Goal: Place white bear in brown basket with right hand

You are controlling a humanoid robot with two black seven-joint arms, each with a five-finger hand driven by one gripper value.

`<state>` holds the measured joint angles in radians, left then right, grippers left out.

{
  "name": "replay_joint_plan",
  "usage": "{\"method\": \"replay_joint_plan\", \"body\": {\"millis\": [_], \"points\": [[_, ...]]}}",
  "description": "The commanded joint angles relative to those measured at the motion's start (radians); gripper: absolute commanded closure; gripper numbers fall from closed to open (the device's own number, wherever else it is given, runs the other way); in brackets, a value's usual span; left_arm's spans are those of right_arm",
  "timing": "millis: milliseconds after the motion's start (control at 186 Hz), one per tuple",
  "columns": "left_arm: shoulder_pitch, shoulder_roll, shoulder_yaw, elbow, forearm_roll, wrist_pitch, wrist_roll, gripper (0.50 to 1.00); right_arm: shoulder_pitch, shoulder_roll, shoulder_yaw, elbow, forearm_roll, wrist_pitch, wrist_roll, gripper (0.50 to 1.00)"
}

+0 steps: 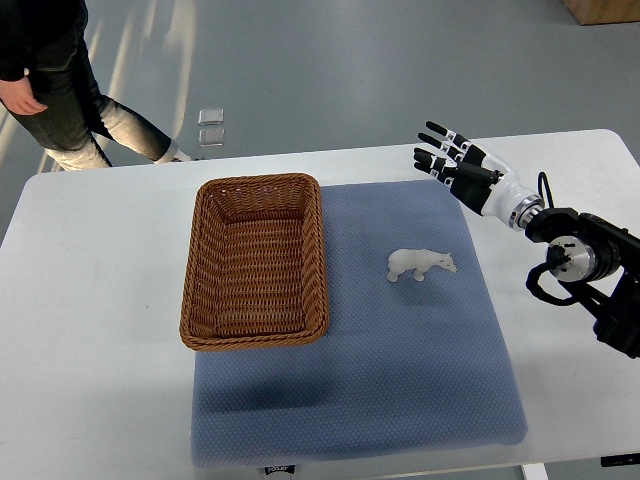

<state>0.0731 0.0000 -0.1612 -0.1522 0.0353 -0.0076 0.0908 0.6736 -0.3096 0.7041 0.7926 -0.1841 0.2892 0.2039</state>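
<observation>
No text, label, number or brand could be read anywhere; a small dark tag [281, 468] at the mat's [420, 400] 6 o'clock edge was illegible.

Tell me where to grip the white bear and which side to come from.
Grip the white bear across its torso, between front and hind legs, coming from above. It stands on the blue mat, body lengthwise left-right, so the narrow back suits the open right hand.

A lab or test room: a white table [90, 300] on bare grey floor [350, 70], a person [50, 80] standing beyond the table's far-left corner.
</observation>
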Motion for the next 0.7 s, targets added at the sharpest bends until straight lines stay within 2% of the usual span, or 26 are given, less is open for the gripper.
{"method": "replay_joint_plan", "body": {"millis": [0, 456, 611, 697], "points": [[0.001, 0.0, 0.002, -0.009, 0.002, -0.002, 0.0, 0.5, 0.003, -0.002, -0.001, 0.001, 0.0, 0.004, 0.0, 0.566], [-0.012, 0.0, 0.003, -0.004, 0.002, -0.009, 0.009, 0.5, 0.014, -0.005, -0.003, 0.014, -0.009, 0.007, -0.001, 0.568], [-0.032, 0.0, 0.003, -0.004, 0.002, -0.002, 0.009, 0.5, 0.023, -0.006, -0.005, 0.014, -0.021, 0.041, -0.001, 0.568], [-0.032, 0.0, 0.003, -0.006, 0.002, -0.002, 0.009, 0.5, 0.034, -0.002, -0.006, 0.013, -0.064, 0.022, 0.0, 0.568]]}}
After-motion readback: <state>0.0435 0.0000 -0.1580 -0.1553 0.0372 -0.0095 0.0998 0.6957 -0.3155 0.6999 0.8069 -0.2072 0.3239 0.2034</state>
